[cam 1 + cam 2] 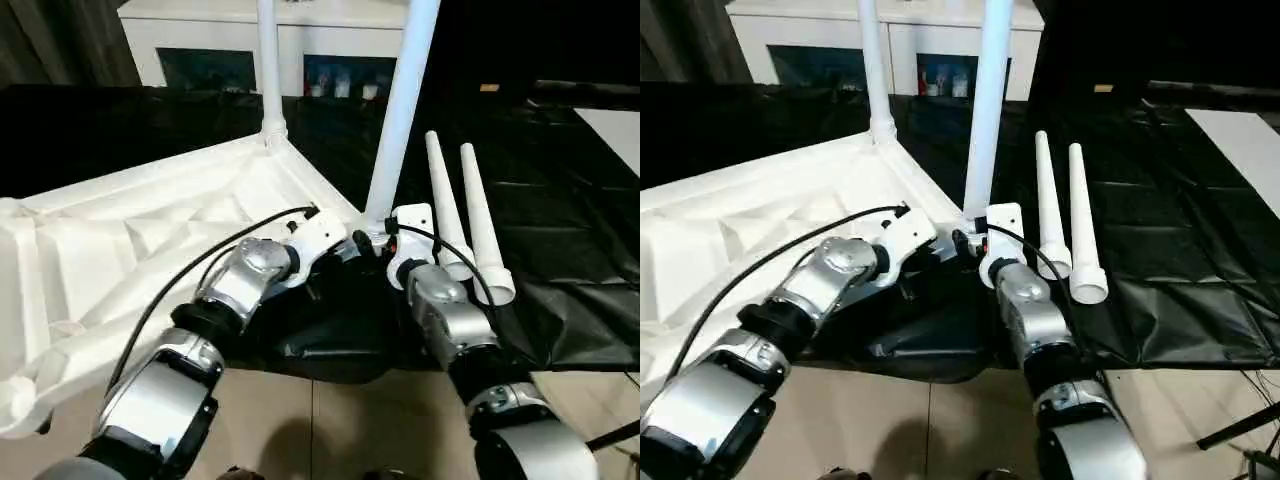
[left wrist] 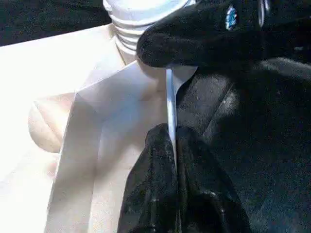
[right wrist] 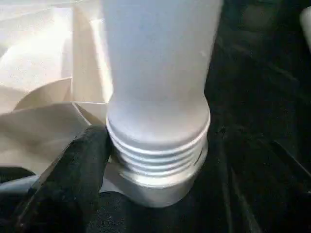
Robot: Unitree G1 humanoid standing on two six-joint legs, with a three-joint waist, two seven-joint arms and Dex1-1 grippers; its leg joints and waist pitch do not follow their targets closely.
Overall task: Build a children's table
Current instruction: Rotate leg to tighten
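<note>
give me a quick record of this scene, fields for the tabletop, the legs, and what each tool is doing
tabletop: white tabletop upside down on black sheet
fitted legs: far leg and near leg upright in corner sockets
loose legs: two loose legs lying beside the top
left tool: left tool shut on the tabletop's thin rim
right tool: right tool at the near leg's threaded base, grip unclear

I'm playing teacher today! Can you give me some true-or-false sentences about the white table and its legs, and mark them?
1. Two long white tapered tube legs stand upright in the upside-down white plastic tabletop. True.
2. Four spare legs lie on the black sheet. False: two spare legs lie there.
3. The left gripper pinches the tabletop's thin edge. True.
4. The near leg's screw threads are fully hidden. False: threads show above the socket.
</note>
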